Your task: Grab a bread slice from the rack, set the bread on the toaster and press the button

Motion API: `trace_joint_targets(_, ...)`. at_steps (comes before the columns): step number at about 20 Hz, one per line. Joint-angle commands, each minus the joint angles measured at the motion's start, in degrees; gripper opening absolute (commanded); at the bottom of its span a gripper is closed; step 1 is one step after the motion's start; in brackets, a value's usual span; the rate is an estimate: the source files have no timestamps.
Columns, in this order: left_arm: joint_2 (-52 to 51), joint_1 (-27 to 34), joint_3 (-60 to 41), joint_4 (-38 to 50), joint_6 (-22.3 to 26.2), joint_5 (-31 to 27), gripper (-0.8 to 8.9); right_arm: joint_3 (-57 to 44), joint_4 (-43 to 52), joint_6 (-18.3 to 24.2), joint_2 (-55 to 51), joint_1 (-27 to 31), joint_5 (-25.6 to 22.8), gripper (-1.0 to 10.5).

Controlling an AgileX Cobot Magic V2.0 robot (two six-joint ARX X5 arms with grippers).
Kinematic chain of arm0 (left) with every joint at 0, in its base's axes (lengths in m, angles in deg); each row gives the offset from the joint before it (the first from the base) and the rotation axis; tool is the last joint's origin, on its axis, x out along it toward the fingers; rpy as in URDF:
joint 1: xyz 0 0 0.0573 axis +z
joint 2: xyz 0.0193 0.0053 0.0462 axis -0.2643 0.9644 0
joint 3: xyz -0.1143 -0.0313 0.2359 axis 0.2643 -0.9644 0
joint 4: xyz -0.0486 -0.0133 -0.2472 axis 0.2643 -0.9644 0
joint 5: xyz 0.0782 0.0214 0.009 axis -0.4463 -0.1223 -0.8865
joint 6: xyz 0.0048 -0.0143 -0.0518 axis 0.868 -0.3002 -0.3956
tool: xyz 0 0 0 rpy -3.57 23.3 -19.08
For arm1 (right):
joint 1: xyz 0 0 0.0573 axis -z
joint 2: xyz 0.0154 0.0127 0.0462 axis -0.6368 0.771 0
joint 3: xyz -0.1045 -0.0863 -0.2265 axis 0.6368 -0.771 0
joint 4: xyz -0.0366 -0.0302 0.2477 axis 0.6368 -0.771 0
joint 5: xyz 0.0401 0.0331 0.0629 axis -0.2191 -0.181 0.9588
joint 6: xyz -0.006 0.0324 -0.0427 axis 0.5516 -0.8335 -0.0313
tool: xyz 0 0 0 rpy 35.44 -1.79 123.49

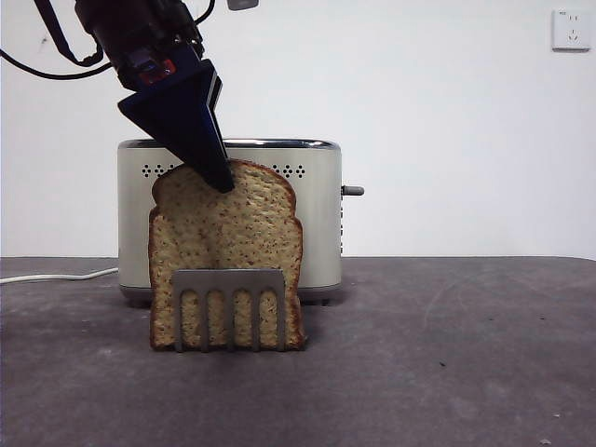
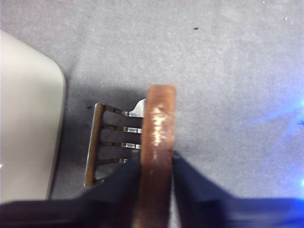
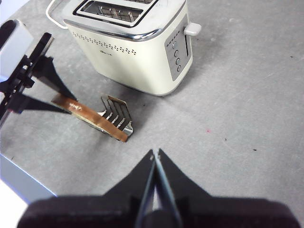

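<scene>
Front view: the left gripper (image 1: 222, 177) comes down from the upper left, its dark jaws reaching the rounded top of the bread (image 1: 226, 251), which stands upright in the rack (image 1: 228, 307) on the grey table (image 1: 447, 354). Behind the slice sits the toaster (image 1: 317, 214), its button (image 1: 352, 191) sticking out sideways from the narrow end. A white cable (image 1: 56, 276) trails off from the toaster across the table, and a wall socket (image 1: 569, 30) shows at the far upper corner. Left wrist view: the two jaws of the left gripper (image 2: 155, 164) are clamped on the brown crust of the bread (image 2: 159, 142), one on each face of the slice, with the rack (image 2: 111, 142) under it and the toaster (image 2: 28, 118) just beside. Right wrist view: the right gripper (image 3: 156, 156) hangs well apart from the work with its jaws pressed together on nothing, looking down on the toaster (image 3: 133, 47), its button (image 3: 192, 29), the rack (image 3: 116, 116), the bread (image 3: 90, 117) seen edge-on in it, and the left gripper (image 3: 64, 105) at the slice's end.
</scene>
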State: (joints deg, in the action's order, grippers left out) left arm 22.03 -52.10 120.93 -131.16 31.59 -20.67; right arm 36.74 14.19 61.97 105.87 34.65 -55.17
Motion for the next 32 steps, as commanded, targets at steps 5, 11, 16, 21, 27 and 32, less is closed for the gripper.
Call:
trace_joint_targets(5, -0.3, 0.0, -0.2, 0.5, 0.6, -0.1, -0.08, 0.0, 0.1, 0.4, 0.0, -0.2, 0.1, -0.1)
trace_joint_targets(11, -3.9, 0.0, 2.5, -1.4, 0.6, 0.0, -0.08, 0.0, 0.1, 0.4, 0.1, -0.2, 0.1, -0.1)
trace_joint_targets(16, -4.2, 0.0, 15.8, -11.0, 0.6, -3.4, -0.08, 0.0, 0.1, 0.4, 0.1, -0.2, 0.1, -0.1)
trace_joint_targets(21, -4.2, 0.0, 30.3, -13.2, 1.2, -9.0, -0.08, 0.0, 0.1, 0.5, 0.1, -0.2, 0.1, -0.1)
trace_joint_targets(27, -3.0, 2.5, 32.1, -11.0, 10.0, -13.5, -0.09, 0.0, 0.1, 0.4, 0.1, -0.2, 0.1, -0.1)
trace_joint_targets(32, 0.9, 5.6, 32.1, -8.8, 14.2, -11.8, -0.09, 0.0, 0.1, 0.4, 0.1, -0.2, 0.1, -0.1)
